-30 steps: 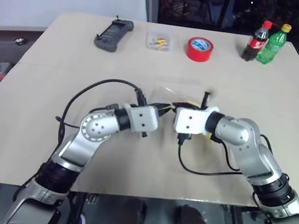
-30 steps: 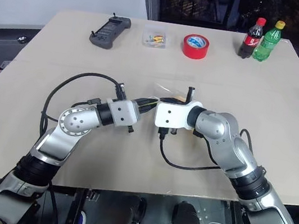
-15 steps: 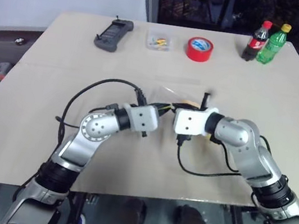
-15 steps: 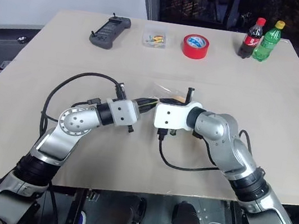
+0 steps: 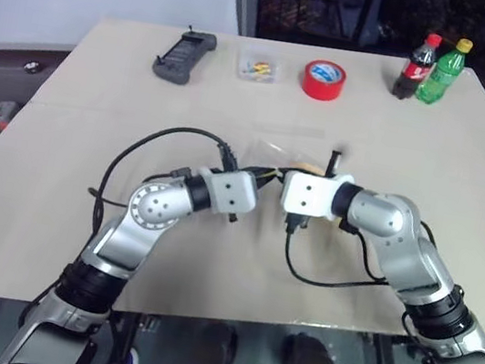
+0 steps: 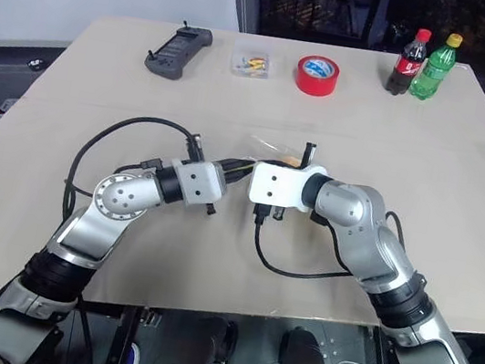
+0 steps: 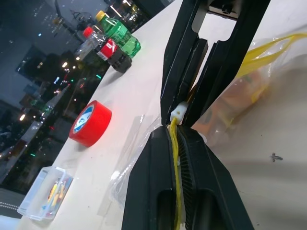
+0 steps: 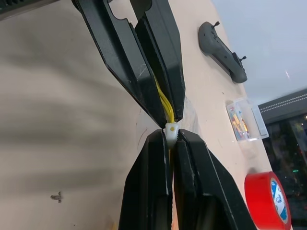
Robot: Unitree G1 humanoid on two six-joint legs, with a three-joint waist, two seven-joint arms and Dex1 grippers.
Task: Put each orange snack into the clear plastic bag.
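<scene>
The clear plastic bag (image 7: 240, 96) is lying near the middle of the bench (image 5: 87, 111), well short of the red tape roll (image 5: 323, 79), and both hands are pinching its yellow zip strip (image 7: 173, 143). In the left wrist view, orange shapes are showing through the film, so at least one orange snack (image 7: 235, 98) is sitting inside the bag; whether both are in there I cannot tell, since the film is crumpled and glossy. No loose snack is lying on the open bench around the bag.

The left hand (image 5: 262, 178) is closed tight on the strip from the bag's left side, and the right hand (image 5: 283, 172) is closed tight on the same strip from the right, its tips meeting the left hand's tips almost nose to nose. A small white slider or clip (image 8: 171, 129) is sitting on the strip right between the two pairs of fingertips.

Judging from this, the filling part is looking finished or nearly so, and the hands are working on the mouth of the bag, either sealing it or holding it shut. What is left, at most, is closing the zip and letting go.

Beyond the bag, toward the far edge of the bench, the small clear box (image 5: 258, 66) and the black handset (image 5: 184, 55) are lying left of the tape roll, and the two bottles (image 5: 433, 69) are standing to its right.
</scene>
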